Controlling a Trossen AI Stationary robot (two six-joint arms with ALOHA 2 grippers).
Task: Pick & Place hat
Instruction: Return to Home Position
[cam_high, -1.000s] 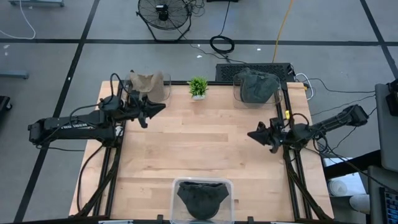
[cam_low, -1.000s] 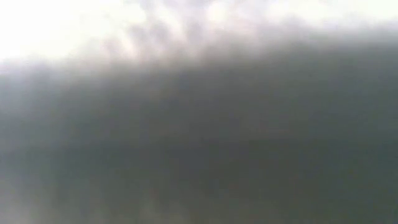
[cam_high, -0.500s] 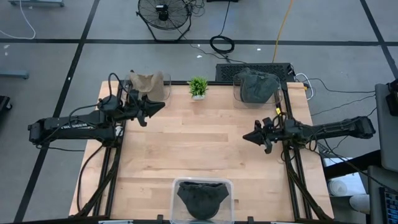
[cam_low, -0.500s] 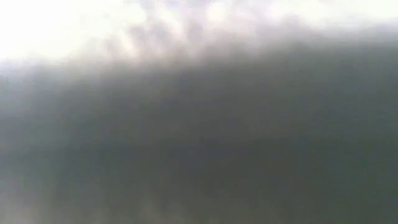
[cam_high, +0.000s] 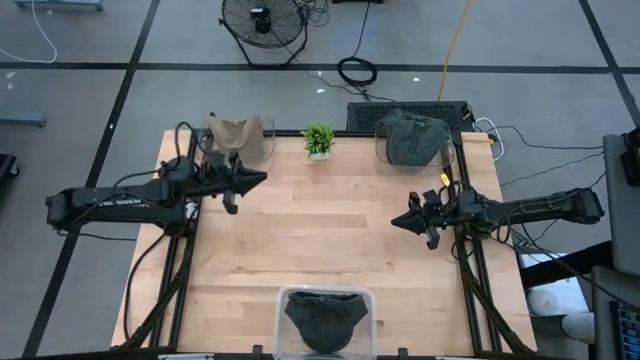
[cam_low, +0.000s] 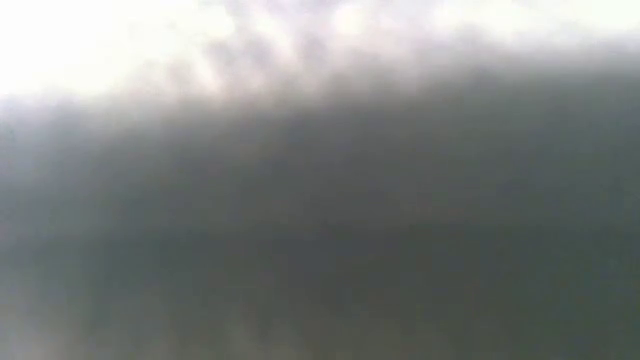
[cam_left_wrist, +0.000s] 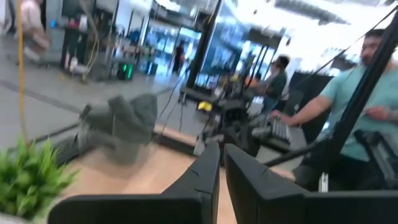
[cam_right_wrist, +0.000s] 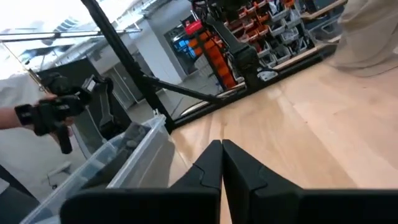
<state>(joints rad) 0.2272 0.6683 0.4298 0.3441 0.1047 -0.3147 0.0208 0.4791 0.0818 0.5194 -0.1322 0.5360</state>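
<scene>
Mostly finished, I'd judge: three caps lie in three bins and both arms carry nothing. At frame left, the left gripper (cam_high: 255, 179) hangs over the left edge of the table (cam_high: 300, 240), fingers pinched nearly together, empty. It is just below the left bin (cam_high: 266, 145), which holds the tan cap (cam_high: 233, 133). The risk there is that a retreat swinging toward the top of the frame could clip that bin's rim and push it off the corner. The plant (cam_high: 319, 140), top centre, stands near and would be next to take a knock. At bottom centre the black cap (cam_high: 322, 318) fills the front bin (cam_high: 368, 300), well apart from both arms, so little danger. The low view shows only dark blur, probably this bin against the lens. At upper right the gray cap (cam_high: 408, 140) is heaped in the right bin (cam_high: 379, 148). Below it the right gripper (cam_high: 400, 220) has its fingers closed likewise, empty. A careless fold-back could brush that bin. A person (cam_left_wrist: 351, 87) shows beyond the table, seemingly well back.
</scene>
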